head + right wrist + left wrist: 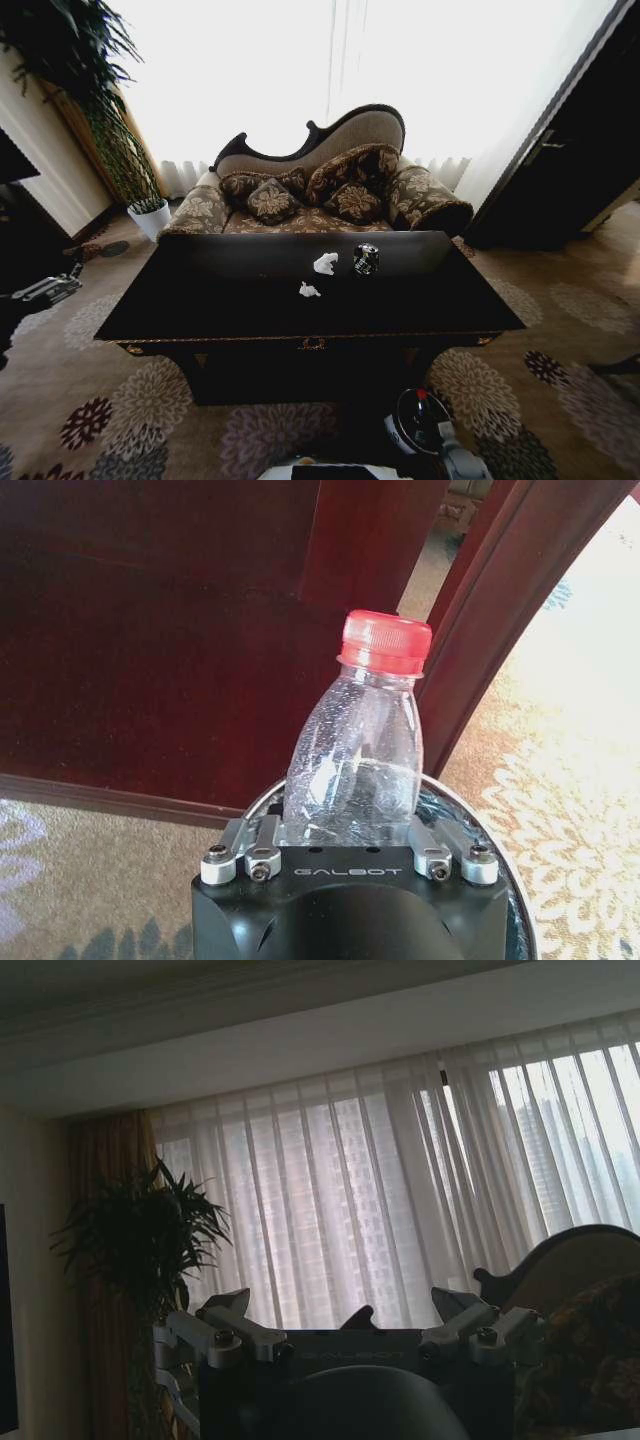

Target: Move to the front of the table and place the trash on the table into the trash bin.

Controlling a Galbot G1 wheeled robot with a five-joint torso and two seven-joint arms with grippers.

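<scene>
Standing on floral carpet before a patterned sofa (330, 195), the glossy black table (250, 305) carries two white paper bits (325, 263) and a dark shiny object (366, 258). The right gripper (350, 825) releases the red-capped bottle (358, 760) into the trash bin (420, 420); the left gripper (350, 1325) is spread apart toward the curtains (380, 1190).

A patterned sofa (330, 190) with a curved dark-framed back sits against bright sheer curtains (300, 70), floral cushions (272, 200) piled along its seat. A tall leafy plant (90, 90) stands in a white pot (150, 218) beside the sofa's end, near a gold drape (105, 1260). A dark cabinet (580, 150) rises on the other side. Underfoot spreads a beige carpet (120, 400) with big flower medallions.
</scene>
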